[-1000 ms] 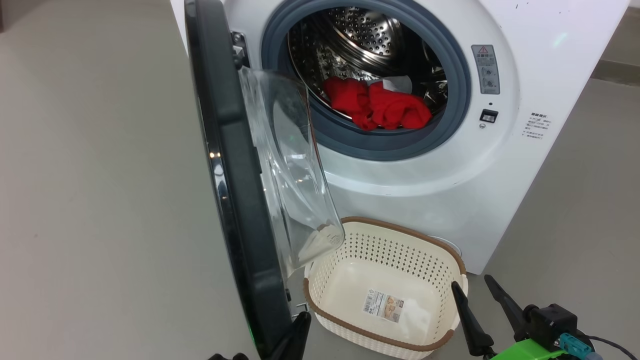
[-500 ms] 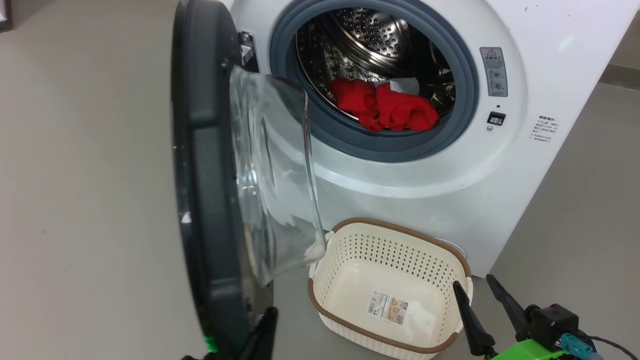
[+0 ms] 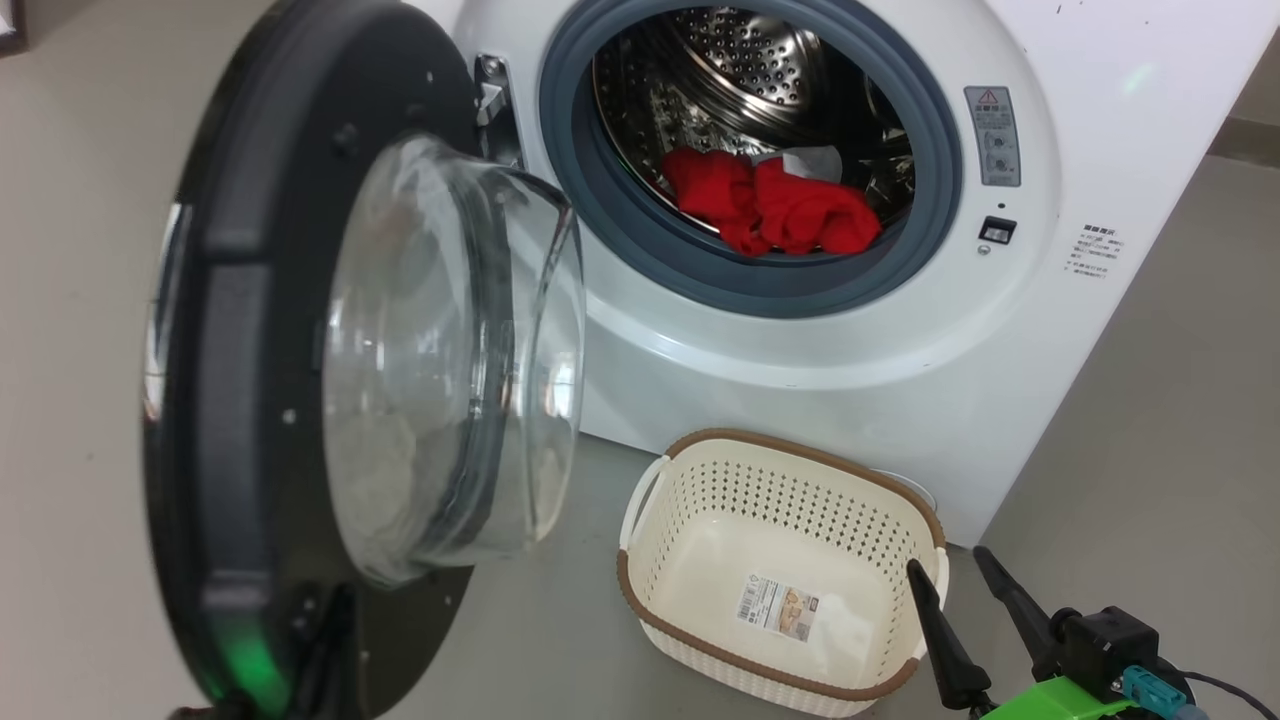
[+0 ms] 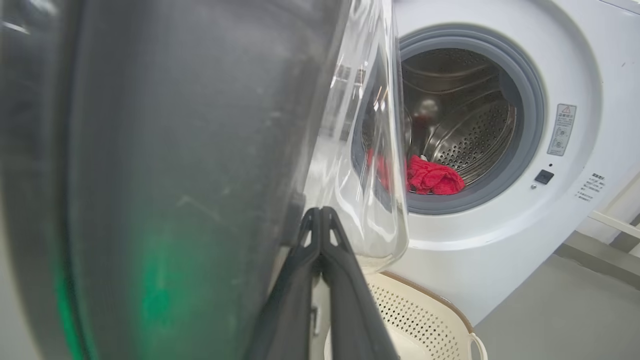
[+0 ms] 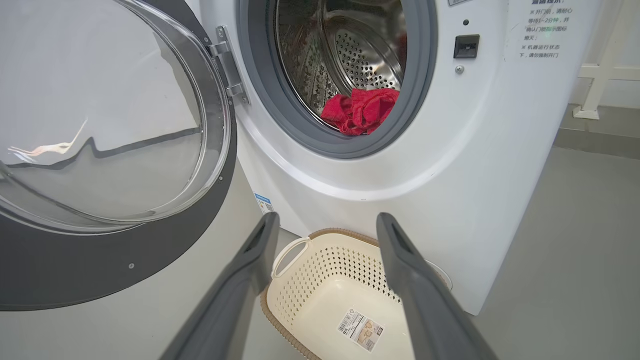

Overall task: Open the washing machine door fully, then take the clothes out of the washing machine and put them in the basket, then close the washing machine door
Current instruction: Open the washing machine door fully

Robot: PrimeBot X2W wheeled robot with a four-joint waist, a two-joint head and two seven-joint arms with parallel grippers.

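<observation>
- the washing machine door (image 3: 240, 300) stands swung out to the left of the opening, its inner face turned toward the head camera; its bulging glass window (image 3: 440, 350) points right and down.
- a metal hinge (image 3: 488, 95) joins the door to the washing machine (image 3: 800, 380) at the left edge of the grey gasket (image 3: 930, 180).
- the clothes (image 3: 790, 210), a red bundle with a bit of white behind it, lie in the steel drum (image 3: 750, 60), at its bottom near the front lip, just behind the gasket.
- the basket (image 3: 780, 450) sits on the grey floor (image 3: 1150, 400) just in front of the machine's lower front, to the right of the door; a paper label (image 3: 778, 608) lies on its inner bottom.
- left end effector (image 4: 320, 212): the two dark fingers are pressed together with nothing between them. in the left wrist view the tips lie close against the door's inner side, beside the lower edge of the glass; i cannot tell whether they touch it.
- right end effector (image 3: 946, 560): fingers spread wide, holding nothing, hovering low by the basket's right end. in the right wrist view the basket shows between them, with the open drum and the red clothes above.
- a green glow (image 3: 240, 670) shows on the door's lower rim.
</observation>
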